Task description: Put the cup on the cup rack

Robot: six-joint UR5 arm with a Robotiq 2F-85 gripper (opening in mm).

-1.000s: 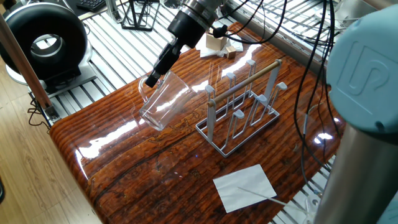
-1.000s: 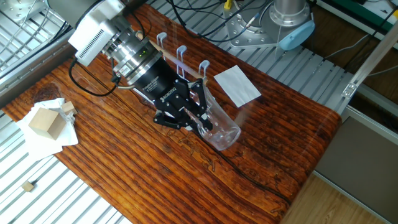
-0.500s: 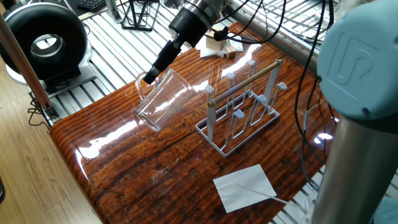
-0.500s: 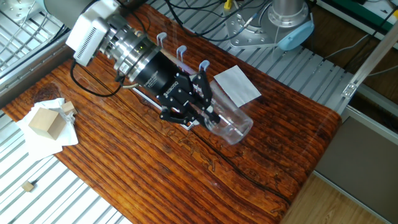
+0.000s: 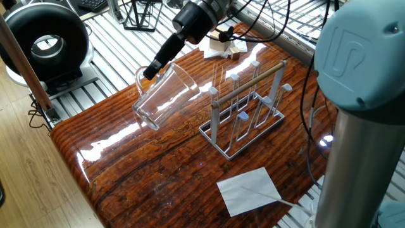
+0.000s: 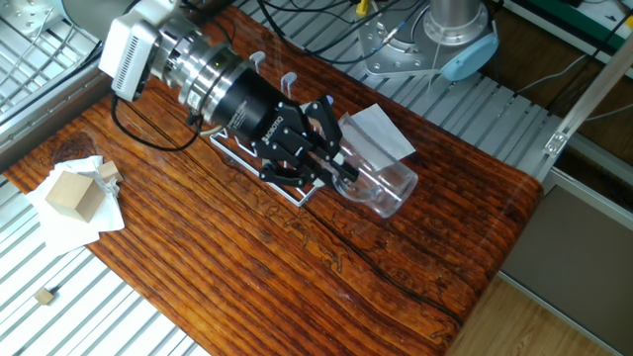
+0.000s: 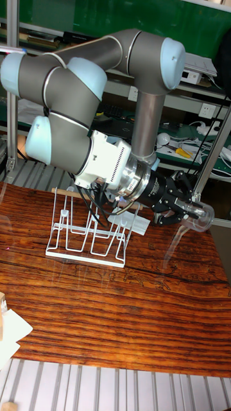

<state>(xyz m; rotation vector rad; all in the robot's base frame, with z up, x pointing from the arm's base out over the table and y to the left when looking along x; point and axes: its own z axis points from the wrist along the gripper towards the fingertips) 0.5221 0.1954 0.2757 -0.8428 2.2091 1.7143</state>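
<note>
While the arm (image 7: 83, 83) reaches out nearly level above the counter (image 5: 145, 171), its grey and pale-blue links fill much of the tall fixed view and its wrist points away from its base. The counter is a glossy reddish wood slab with strong grain, set on a ribbed metal frame. On it stands the cup rack (image 5: 243, 107), a pale wire stand with upright pegs and a light wooden rod across the top; in the tall fixed view the rack (image 7: 90, 225) sits under the arm's wrist. The claw (image 6: 331, 163) is black and closed narrow on the handle of the cup (image 6: 381, 183), which it holds clear of the counter, tipped on its side. In one fixed view the cup (image 5: 161, 95) hangs beside the rack, apart from its pegs, with the claw (image 5: 150, 71) gripping its handle. In the tall fixed view the cup (image 7: 197, 215) lies past the rack's end. A white sheet of paper (image 5: 249, 190) lies flat near the rack. A small wooden block (image 6: 71, 193) rests on crumpled paper at a far corner.
</note>
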